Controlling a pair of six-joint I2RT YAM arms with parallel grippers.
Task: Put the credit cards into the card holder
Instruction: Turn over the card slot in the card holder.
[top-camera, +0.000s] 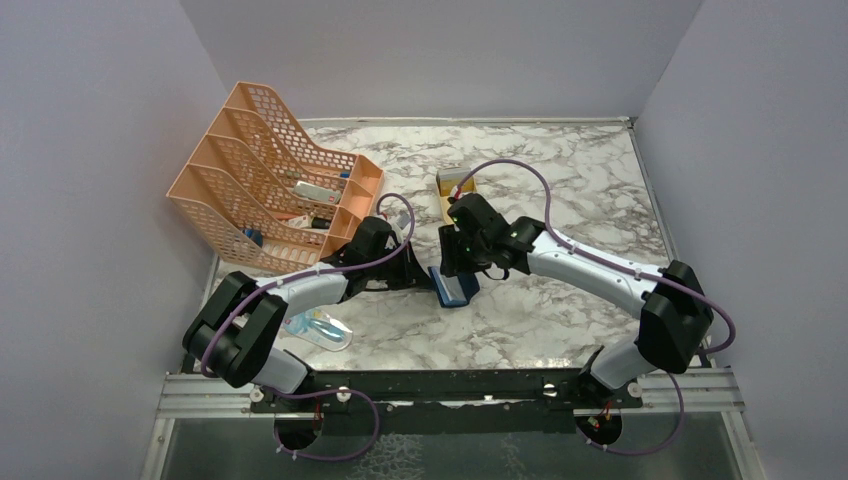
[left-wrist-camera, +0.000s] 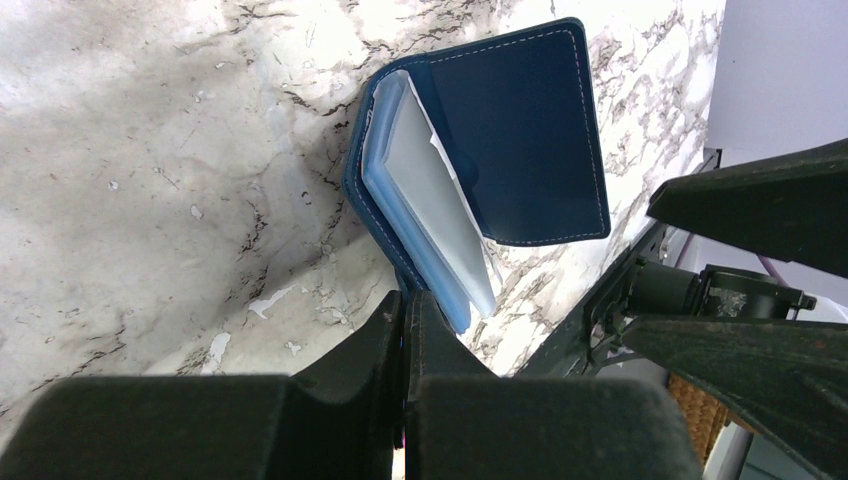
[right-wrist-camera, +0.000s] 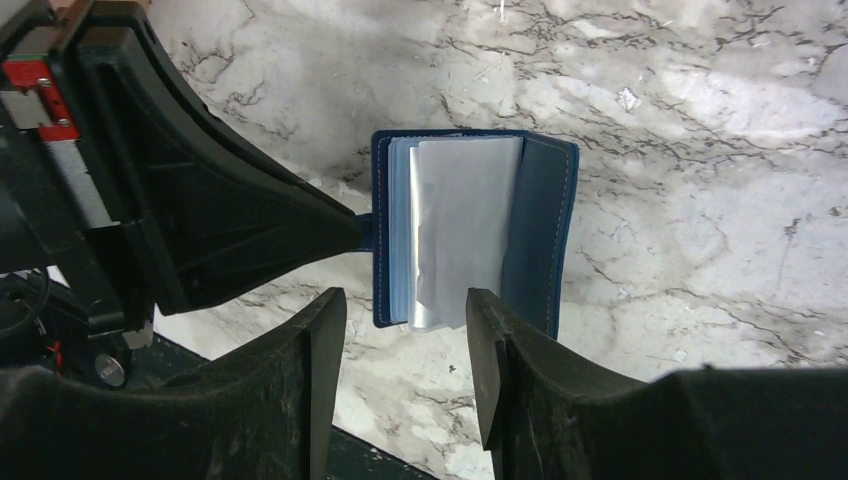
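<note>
**Pale card part-seated in the open holder; pushing it home comes next**

The holder (top-camera: 456, 291) is held open just above the surface (top-camera: 560, 170), near the middle, where the two arms meet. A pale card (right-wrist-camera: 465, 230) sits among its clear sleeves, with its near end poking slightly past the holder's edge. I judge the step in hand to be the insertion of this card, close to done but not finished.

The left end effector (left-wrist-camera: 407, 303) is closed, pinching the holder's edge on the side away from the open flap and holding it up above the surface. The left arm reaches in low from the left, its forearm close to the surface.

The right end effector (right-wrist-camera: 405, 300) hangs directly over the holder, pointing down. Its jaws are apart with the card's near end between them. Nothing looks clamped, though one finger is very close to the card's edge. The right arm arches in from the right with its elbow raised.

The next move, as I judge it, is to nudge or re-pinch the card and slide it deeper along the sleeve. The left pinch needs to hold firm so the holder neither skids nor folds shut.

Another card would then need fetching. The tray (top-camera: 441, 195) behind the holder shows something yellow, too small to identify.
</note>
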